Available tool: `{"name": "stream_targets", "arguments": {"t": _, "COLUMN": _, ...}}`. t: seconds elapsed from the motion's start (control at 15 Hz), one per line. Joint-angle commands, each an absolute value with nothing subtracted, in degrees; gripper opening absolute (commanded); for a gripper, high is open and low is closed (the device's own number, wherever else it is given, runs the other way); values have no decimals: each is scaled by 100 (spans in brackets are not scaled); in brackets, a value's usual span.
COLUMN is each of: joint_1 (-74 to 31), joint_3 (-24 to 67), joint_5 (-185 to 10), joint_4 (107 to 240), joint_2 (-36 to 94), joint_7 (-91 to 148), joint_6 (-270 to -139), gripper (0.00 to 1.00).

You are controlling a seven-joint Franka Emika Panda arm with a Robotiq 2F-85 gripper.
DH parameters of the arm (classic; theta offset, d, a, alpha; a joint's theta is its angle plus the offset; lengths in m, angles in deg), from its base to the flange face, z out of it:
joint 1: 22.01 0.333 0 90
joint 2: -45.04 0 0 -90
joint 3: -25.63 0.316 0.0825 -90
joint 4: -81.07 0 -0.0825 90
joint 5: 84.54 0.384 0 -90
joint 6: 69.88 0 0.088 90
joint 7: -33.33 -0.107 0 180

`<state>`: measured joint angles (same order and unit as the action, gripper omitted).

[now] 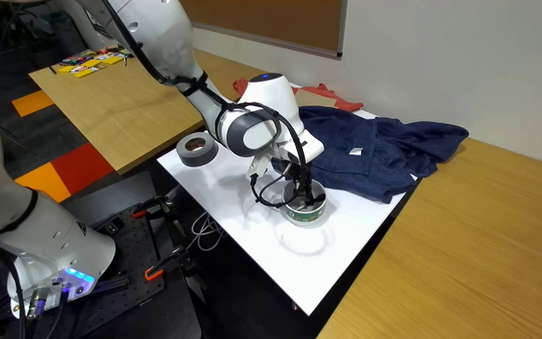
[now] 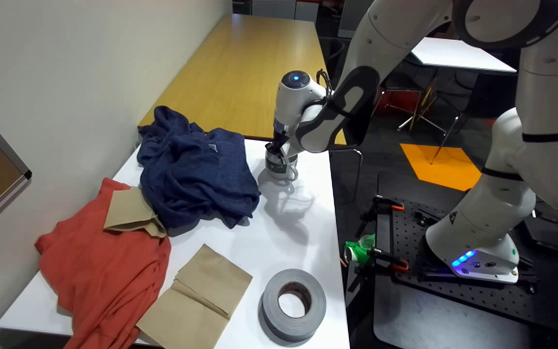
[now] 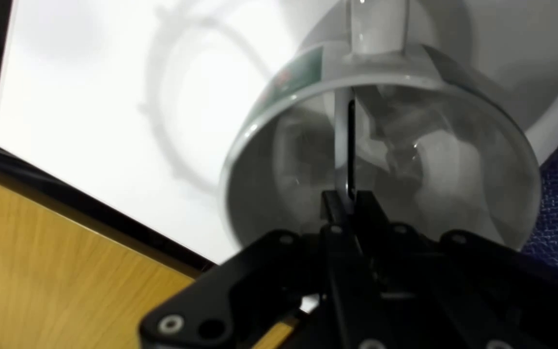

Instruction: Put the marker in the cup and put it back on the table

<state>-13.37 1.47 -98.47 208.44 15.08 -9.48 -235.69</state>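
The white cup [image 1: 305, 217] with a green patterned band stands upright on the white table [image 1: 299, 278]. The cup also shows in an exterior view [image 2: 276, 168], its handle toward the table's long edge. In the wrist view the cup's mouth [image 3: 303, 90] faces me. My gripper [image 3: 349, 203] reaches down into the cup's mouth with its fingers nearly together. Between the fingertips is the marker [image 3: 342, 140], a thin grey and black stick, lying across the inside of the cup toward the handle side. In both exterior views the marker is hard to make out.
A navy cloth [image 2: 196, 174] lies close beside the cup. A red cloth [image 2: 109, 271], brown paper [image 2: 201, 291] and a grey tape roll [image 2: 284, 320] lie on the white table. A wooden tabletop [image 1: 478, 245] adjoins it. Black cables loop around the wrist.
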Motion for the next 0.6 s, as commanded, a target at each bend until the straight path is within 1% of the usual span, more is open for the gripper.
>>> {"name": "stream_targets", "arguments": {"t": 0.0, "joint_1": -1123, "joint_3": -78, "joint_5": -9809, "joint_4": 20962, "joint_2": 1624, "joint_7": -847, "joint_6": -23735, "gripper": 3}}
{"name": "stream_targets", "arguments": {"t": 0.27, "joint_1": -610, "joint_3": -633, "joint_5": -10005, "joint_4": 21230, "joint_2": 1883, "joint_7": -993, "joint_6": -23998, "gripper": 3}}
{"name": "stream_targets", "arguments": {"t": 0.53, "joint_1": 256, "joint_3": -1519, "joint_5": -10118, "joint_4": 21634, "joint_2": 2252, "joint_7": -1002, "joint_6": -24385, "gripper": 3}}
